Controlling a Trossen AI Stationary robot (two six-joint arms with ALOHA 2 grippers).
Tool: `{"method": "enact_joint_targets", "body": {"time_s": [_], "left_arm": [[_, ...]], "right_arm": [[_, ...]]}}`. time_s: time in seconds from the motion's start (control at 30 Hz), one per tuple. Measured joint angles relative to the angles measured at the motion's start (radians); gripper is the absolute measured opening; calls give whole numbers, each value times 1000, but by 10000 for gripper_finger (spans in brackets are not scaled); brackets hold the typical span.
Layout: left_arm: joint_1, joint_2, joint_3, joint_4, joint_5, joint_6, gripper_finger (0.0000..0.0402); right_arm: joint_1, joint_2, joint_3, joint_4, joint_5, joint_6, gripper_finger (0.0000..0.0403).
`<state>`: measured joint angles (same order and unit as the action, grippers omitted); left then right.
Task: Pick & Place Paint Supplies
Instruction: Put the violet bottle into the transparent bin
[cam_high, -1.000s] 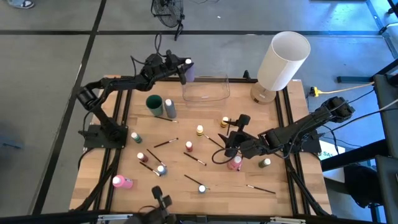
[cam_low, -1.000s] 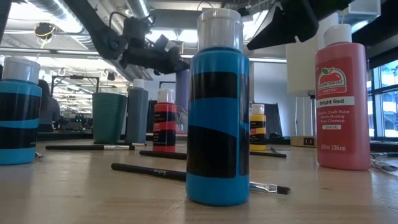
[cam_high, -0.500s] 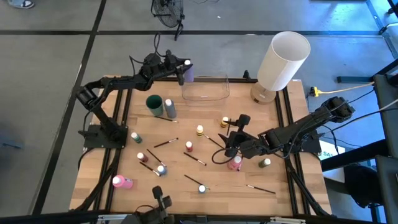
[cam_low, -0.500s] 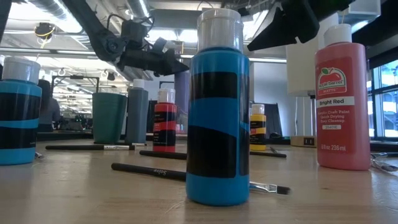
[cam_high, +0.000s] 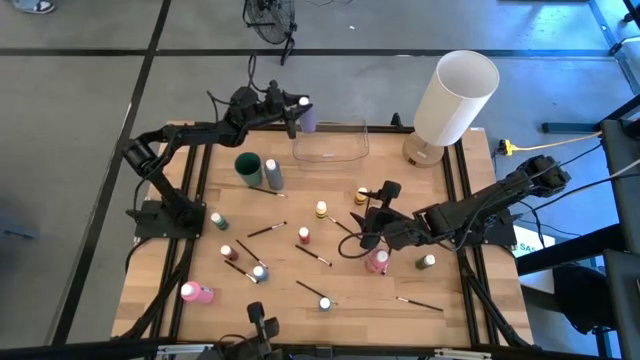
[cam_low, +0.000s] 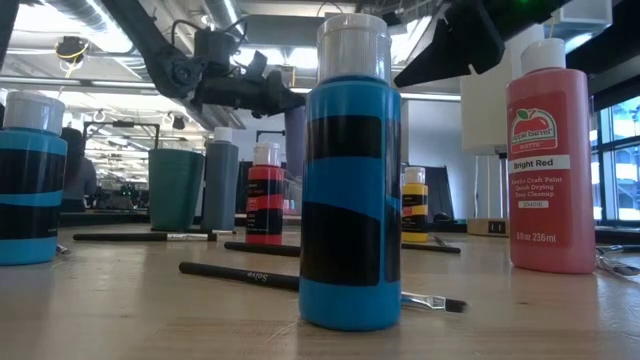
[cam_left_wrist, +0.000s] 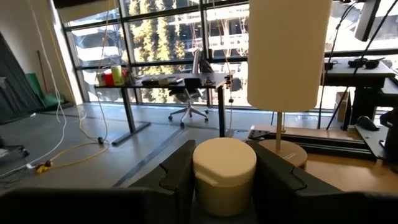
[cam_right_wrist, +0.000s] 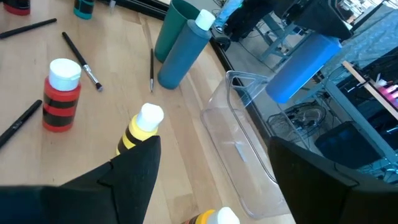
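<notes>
Lilac paint bottle (cam_high: 307, 117) hanging clamped between left gripper (cam_high: 297, 116) fingers, clear container (cam_high: 331, 141) lying just beside and below that claw, right gripper (cam_high: 366, 232) hovering spread wide over pink bottle (cam_high: 378, 262), brushes (cam_high: 266, 230) scattered on table (cam_high: 160, 280).

- Wooden table top (cam_high: 330, 262), pale planks, framed by black rails along both sides.
- Clear rectangular plastic container (cam_high: 330, 142) at the far edge of the table, near the middle; seen as a transparent tub (cam_right_wrist: 244, 149) in the right wrist view.
- Large white cylinder (cam_high: 456, 97), tilted, on a round tan base (cam_high: 421, 152) at the far right corner of the table.
- Yellow cable (cam_high: 530, 147) off the table's right side, on grey floor.
- Desk (cam_left_wrist: 163, 84) with an office chair (cam_left_wrist: 194, 106) before tall windows in the room beyond.
- Yellow cord (cam_left_wrist: 74, 157) looping across the floor there.
</notes>
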<state>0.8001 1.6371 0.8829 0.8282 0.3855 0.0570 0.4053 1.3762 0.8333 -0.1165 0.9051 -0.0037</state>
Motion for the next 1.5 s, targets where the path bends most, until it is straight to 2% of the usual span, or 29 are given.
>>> {"method": "enact_joint_targets", "body": {"time_s": [0.6, 0.9, 1.03, 1.5], "left_arm": [[0, 0, 0, 6, 1, 0, 117], [0, 79, 1, 33, -1, -20, 117], [0, 85, 1, 35, -1, -19, 117], [0, 85, 1, -8, -2, -2, 117]], "right_arm": [[0, 0, 0, 10, -1, 0, 300], [0, 0, 0, 10, -13, 0, 300], [0, 0, 0, 8, -44, 0, 300], [0, 0, 0, 7, -44, -3, 300]]}}
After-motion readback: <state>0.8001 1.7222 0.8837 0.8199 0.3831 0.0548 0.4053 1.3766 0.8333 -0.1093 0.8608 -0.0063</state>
